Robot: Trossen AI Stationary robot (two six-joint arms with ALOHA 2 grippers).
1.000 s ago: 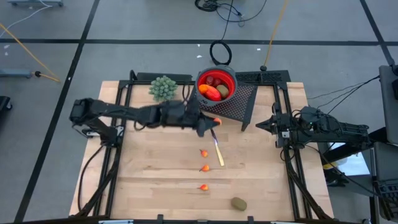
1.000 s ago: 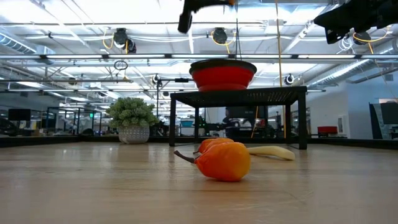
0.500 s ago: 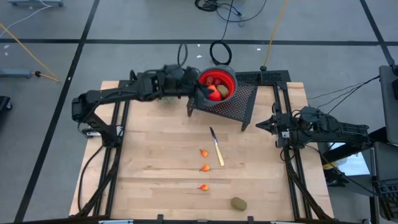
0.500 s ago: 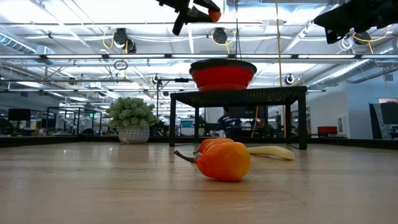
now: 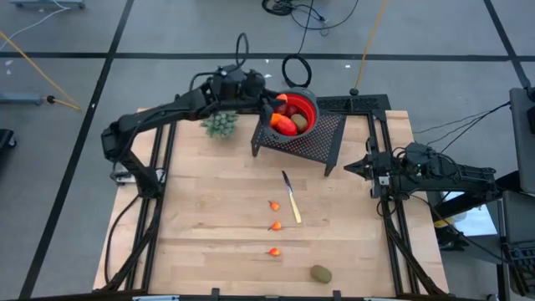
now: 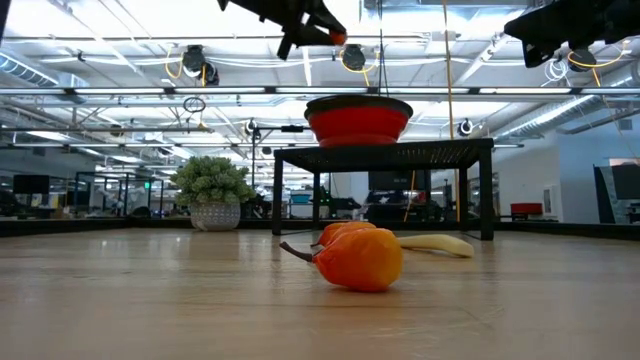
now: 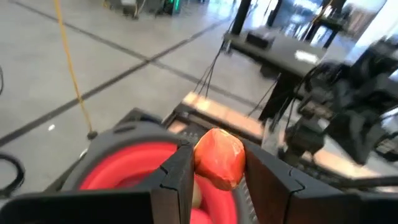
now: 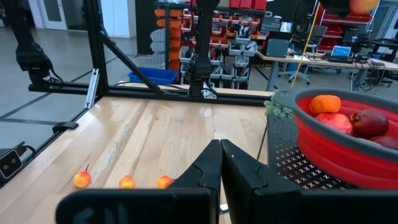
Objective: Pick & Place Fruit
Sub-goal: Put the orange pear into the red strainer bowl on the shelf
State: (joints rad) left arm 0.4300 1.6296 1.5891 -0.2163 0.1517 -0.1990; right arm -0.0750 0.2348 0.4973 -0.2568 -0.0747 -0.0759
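My left pincer (image 7: 214,171) hangs just above the far-left rim of the red bowl (image 5: 306,124), pinching a small orange fruit (image 7: 219,158) between its two dark fingers (image 7: 177,171). From table height that pincer (image 6: 318,22) shows high over the bowl (image 6: 358,120), the orange bit just visible at its tip. The bowl sits on a black mesh stand (image 5: 313,142) and already holds a red-orange-yellow oblong fruit (image 5: 284,125), a dark red ball (image 8: 369,121) and another orange piece (image 8: 325,104). On the wooden table (image 5: 201,234) in front of the stand lies a yellow-handled knife (image 5: 292,199), and just beyond it three tiny orange fruits (image 5: 274,227) stand in a row, with a brownish-green oval (image 5: 320,273) farther out still. A pale green bunch (image 5: 219,122) sits left of the bowl. My right pincer (image 8: 219,163) waits to the right of the stand, its fingers pressed together on nothing.
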